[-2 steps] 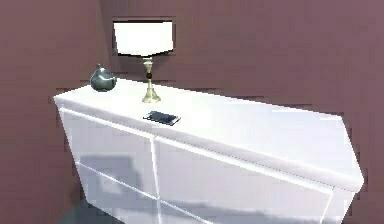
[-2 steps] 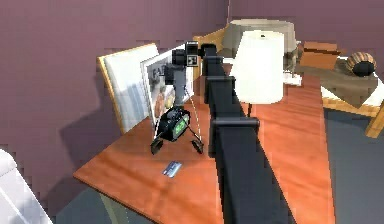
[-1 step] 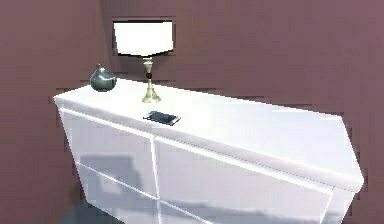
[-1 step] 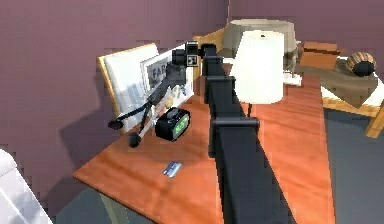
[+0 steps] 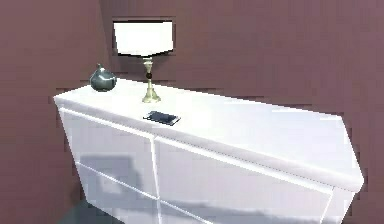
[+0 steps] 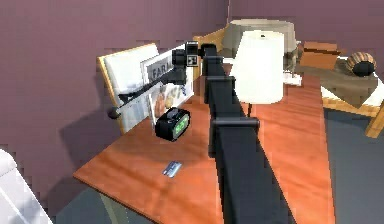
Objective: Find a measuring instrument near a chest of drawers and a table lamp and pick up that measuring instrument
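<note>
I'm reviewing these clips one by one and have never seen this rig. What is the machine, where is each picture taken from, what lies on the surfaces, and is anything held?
It is a wheeled robot with one extending arm that ends in a two-finger claw. The forward view looks ahead from the robot. It shows a white chest of drawers carrying a white-shaded, brass-stemmed table lamp, a dark round vase and a flat dark slab. The arm side view looks out where the arm reaches. There the dark square arm bar crosses a reddish wooden table to the claw. Near it are a boxy black digital clock with green digits, possibly the measuring instrument, upright magazines, a white lampshade and a small pale-blue flat piece. I cannot tell whether the claw holds anything.
</note>
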Tool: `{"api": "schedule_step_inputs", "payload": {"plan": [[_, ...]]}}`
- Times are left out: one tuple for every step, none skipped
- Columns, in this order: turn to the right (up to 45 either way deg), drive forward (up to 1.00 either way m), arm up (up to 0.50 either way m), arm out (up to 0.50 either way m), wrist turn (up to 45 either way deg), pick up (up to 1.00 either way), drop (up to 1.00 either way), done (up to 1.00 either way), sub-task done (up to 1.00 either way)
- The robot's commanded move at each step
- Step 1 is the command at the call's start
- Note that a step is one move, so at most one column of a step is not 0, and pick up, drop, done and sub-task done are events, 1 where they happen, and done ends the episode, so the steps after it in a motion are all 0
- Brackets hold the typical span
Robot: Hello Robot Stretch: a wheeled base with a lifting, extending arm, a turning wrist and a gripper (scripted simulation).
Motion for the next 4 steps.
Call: {"api": "schedule_step_inputs", "payload": {"plan": [[0.0, 0.0, 0.0, 0.0, 45.0, 0.0, 0.0, 0.0, 0.0], [0.0, 0.0, 0.0, 0.0, 24.0, 0.0, 0.0, 0.0, 0.0], [0.0, 0.0, -0.28, 0.0, 0.0, 0.0, 0.0, 0.0, 0.0], [0.0, 0.0, 0.0, 0.0, 0.0, 1.0, 0.0, 0.0, 0.0]]}}
